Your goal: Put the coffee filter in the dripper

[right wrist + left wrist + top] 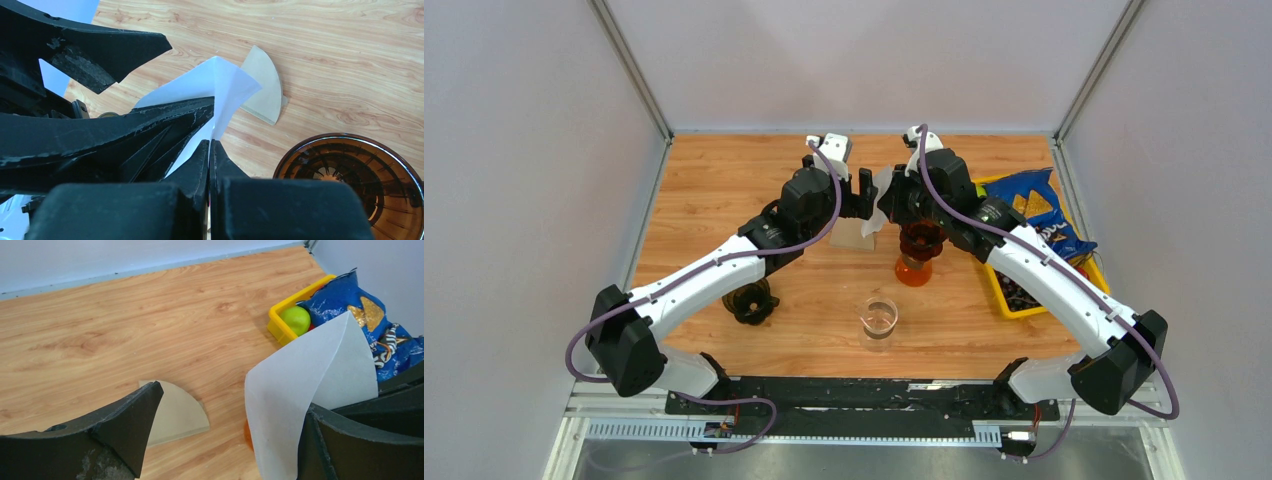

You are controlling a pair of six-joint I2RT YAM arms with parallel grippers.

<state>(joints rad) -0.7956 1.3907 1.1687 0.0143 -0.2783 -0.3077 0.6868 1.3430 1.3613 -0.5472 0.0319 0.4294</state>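
Observation:
The white paper coffee filter is held in the air, pinched at its edge by my right gripper, which is shut on it. My left gripper is open and straddles the filter. The paper lies against its right finger, and its left finger stands clear. The amber dripper stands just right of the right gripper, its mouth open upward. From above, both grippers meet at the filter, just up and left of the dripper.
A brown folded filter lies flat on the wood below the grippers. A glass cup stands near the front, a black dripper-like object to the left. A yellow tray with a blue chip bag and a green fruit sits at the right.

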